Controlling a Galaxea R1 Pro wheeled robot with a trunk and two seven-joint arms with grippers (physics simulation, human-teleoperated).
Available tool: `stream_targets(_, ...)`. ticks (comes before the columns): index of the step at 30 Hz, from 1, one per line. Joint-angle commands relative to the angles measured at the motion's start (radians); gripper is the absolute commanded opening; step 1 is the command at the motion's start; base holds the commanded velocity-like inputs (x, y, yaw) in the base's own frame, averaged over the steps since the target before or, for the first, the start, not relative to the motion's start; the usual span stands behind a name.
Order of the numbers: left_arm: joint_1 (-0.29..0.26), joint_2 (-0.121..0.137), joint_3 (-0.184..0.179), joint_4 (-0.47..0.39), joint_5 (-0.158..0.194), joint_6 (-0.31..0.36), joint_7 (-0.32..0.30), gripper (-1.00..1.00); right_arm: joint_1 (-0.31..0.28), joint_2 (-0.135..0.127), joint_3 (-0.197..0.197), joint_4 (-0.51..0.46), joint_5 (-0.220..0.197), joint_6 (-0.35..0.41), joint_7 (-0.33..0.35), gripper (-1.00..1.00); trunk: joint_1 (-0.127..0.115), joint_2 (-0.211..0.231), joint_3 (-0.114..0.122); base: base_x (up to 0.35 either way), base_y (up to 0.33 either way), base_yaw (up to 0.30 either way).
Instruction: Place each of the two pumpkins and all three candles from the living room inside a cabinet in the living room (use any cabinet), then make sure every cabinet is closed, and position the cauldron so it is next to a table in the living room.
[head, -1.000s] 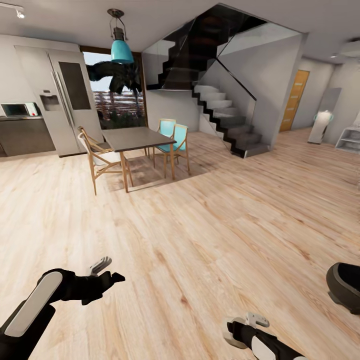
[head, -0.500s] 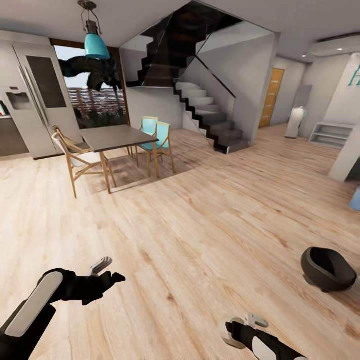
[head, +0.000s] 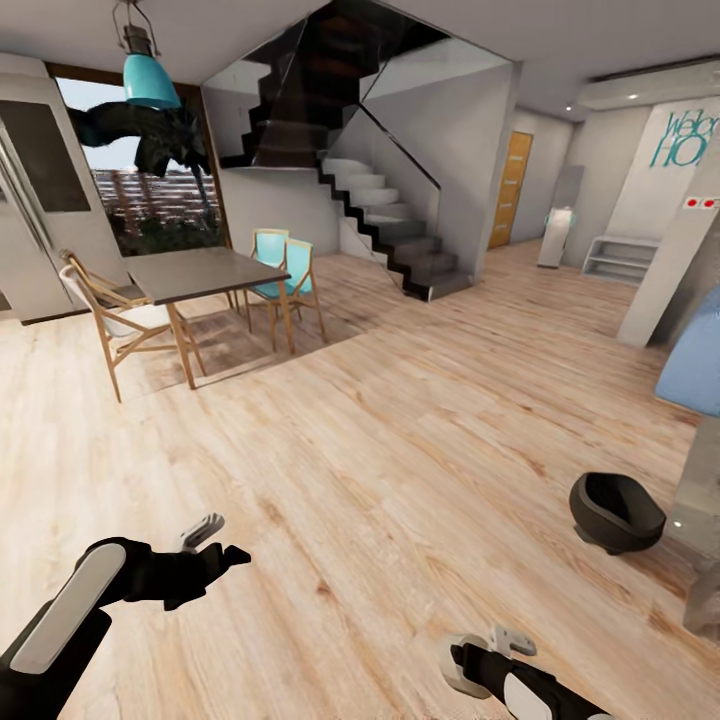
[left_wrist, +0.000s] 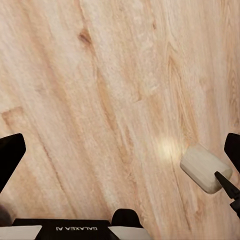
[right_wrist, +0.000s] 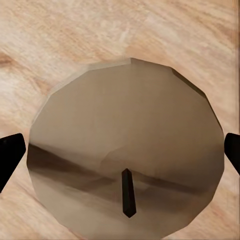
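Observation:
A black cauldron (head: 615, 512) stands on the wooden floor at the right of the head view, well ahead and to the right of my right gripper (head: 490, 655). In the right wrist view a brownish-grey candle (right_wrist: 125, 150) with a dark wick spans the gap between the two dark fingertips, and my right gripper (right_wrist: 120, 150) is shut on it. My left gripper (head: 215, 542) hangs low at the left over bare floor, open with nothing between its fingers (left_wrist: 12, 155). The pumpkins and the cabinet are out of view; the living room table is partly in view at the right edge.
A dining table (head: 195, 272) with wooden and turquoise chairs (head: 280, 265) stands far left. A staircase (head: 390, 225) rises at the back. A pale grey block (head: 700, 500) and a light-blue object (head: 695, 365) sit at the right edge near the cauldron.
The camera has turned to the right, so the room has slid left in the picture and the cauldron has come fully into view. Both arms keep their pose.

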Motion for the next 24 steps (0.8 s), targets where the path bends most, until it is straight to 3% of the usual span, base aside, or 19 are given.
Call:
stream_targets(1, -0.001, 0.001, -0.001, -0.001, 0.01, 0.0, 0.01, 1.0, -0.001, -0.001, 0.005, -0.002, -0.005, 0.003, -0.001, -1.0, 0.0, 0.0, -0.002, 0.0, 0.0, -0.135)
stream_targets(24, -0.001, 0.0, -0.002, 0.001, 0.01, 0.0, 0.01, 1.0, -0.001, 0.001, 0.005, -0.002, -0.007, 0.003, -0.002, -1.0, 0.0, 0.0, -0.037, 0.0, 0.0, -0.139)
